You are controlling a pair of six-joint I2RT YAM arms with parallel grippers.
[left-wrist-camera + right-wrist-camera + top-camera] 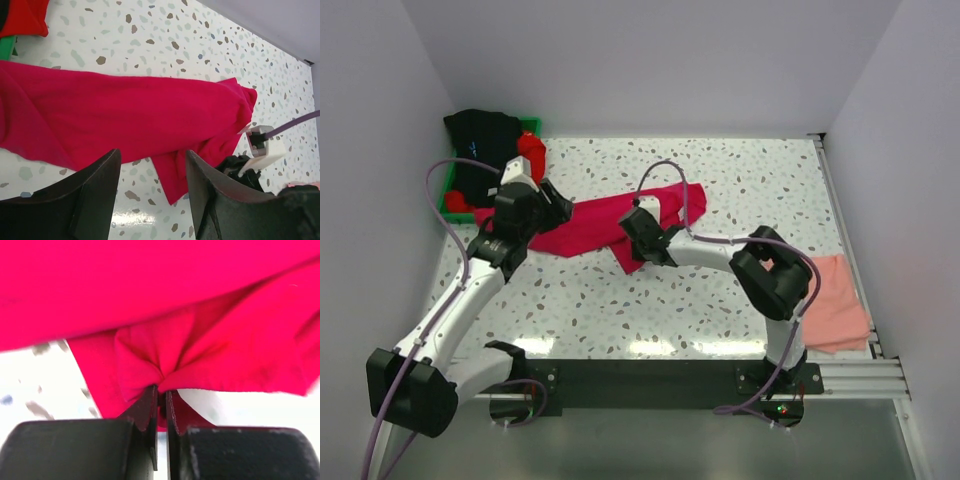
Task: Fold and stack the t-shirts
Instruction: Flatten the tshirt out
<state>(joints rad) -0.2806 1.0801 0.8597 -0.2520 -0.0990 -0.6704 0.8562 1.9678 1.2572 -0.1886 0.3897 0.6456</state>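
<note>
A crimson-pink t-shirt [590, 222] lies crumpled across the middle of the table. My right gripper [634, 228] is shut on a bunched fold at its lower edge; the wrist view shows the cloth [165, 300] pinched between the closed fingertips of that gripper [161, 390]. My left gripper [552, 205] hovers over the shirt's left end, open and empty. In the left wrist view its gripper [152, 157] has its fingers spread high above the cloth [125, 110]. A salmon-pink t-shirt [835, 300] lies folded at the right edge. A black t-shirt [480, 145] and a bright red one [531, 152] sit in the tray.
A green plastic tray [532, 125] stands at the back left corner against the wall. White walls close in the table on the left, back and right. The right arm's wrist [260, 145] shows near the shirt in the left wrist view.
</note>
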